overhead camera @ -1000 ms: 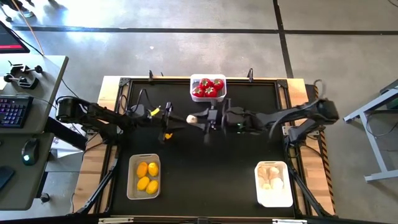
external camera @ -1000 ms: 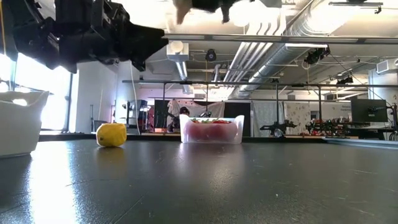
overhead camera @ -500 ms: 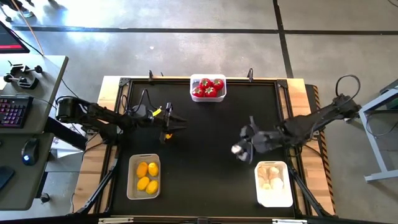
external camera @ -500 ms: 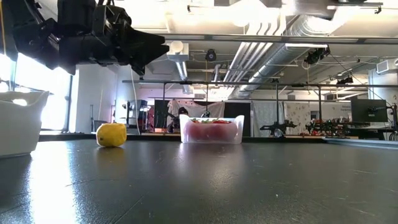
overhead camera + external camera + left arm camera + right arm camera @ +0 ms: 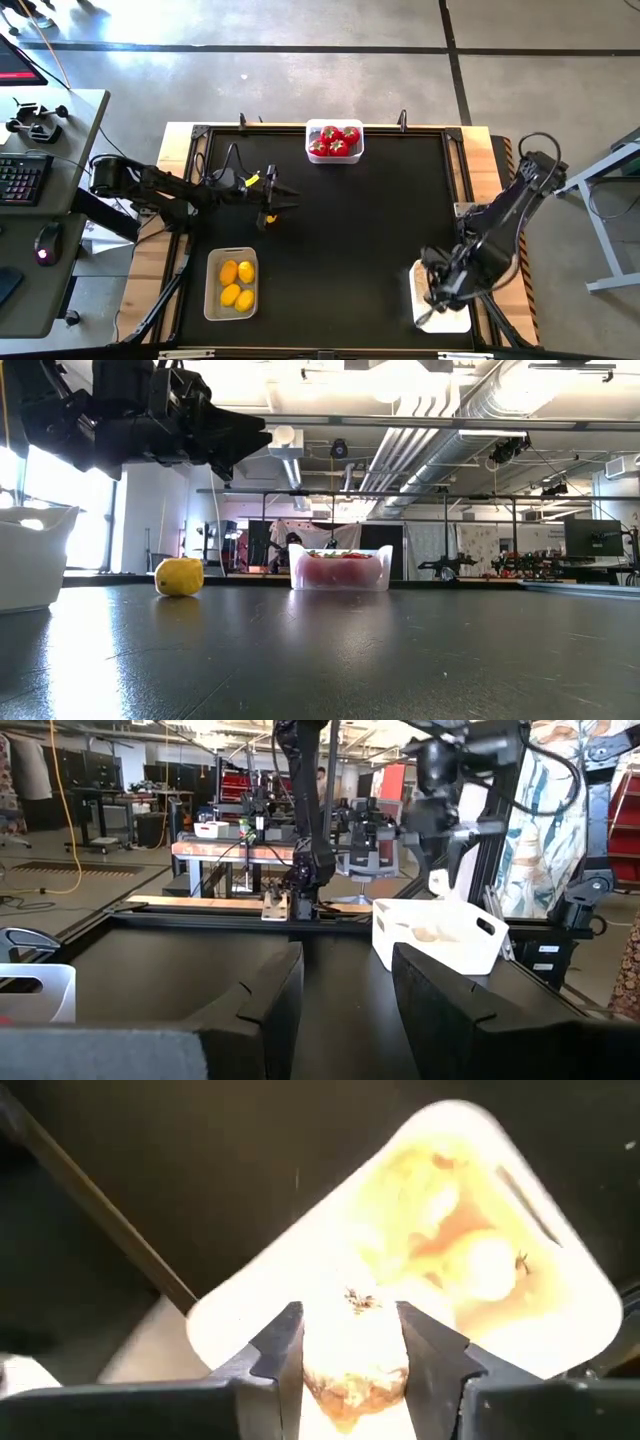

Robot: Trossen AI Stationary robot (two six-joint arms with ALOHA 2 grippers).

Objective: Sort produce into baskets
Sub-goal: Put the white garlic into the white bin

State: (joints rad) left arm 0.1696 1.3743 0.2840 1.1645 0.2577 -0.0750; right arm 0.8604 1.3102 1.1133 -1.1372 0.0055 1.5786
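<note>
My right gripper (image 5: 437,290) points down over the white basket (image 5: 452,320) at the table's near right, shut on an off-white garlic bulb (image 5: 352,1355). More garlic (image 5: 480,1270) lies in that basket. My left gripper (image 5: 288,200) hovers level over the table's left half, open, with nothing between its fingers (image 5: 345,1000). One lemon (image 5: 180,576) rests on the black table below it. The clear basket (image 5: 334,141) of red tomatoes stands at the far edge. The beige basket (image 5: 231,284) of lemons stands near left. My right gripper pinches the garlic bulb by its two opposite sides (image 5: 312,1350) between its two fingers (image 5: 425,1345). The fingers come from above, pointing down. The bulb is lifted clear, above the white basket's opening.
The black table top (image 5: 350,230) lies bare but for the one lemon between the three baskets. A raised frame (image 5: 470,180) runs round the table's edge. Left of the table stands a desk with a keyboard (image 5: 20,175) and a mouse.
My right gripper has carried the garlic from the table's middle, beside my left gripper, toward the near right corner. It has tipped from level to pointing down and now stands over the white basket. The garlic stays lifted clear.
</note>
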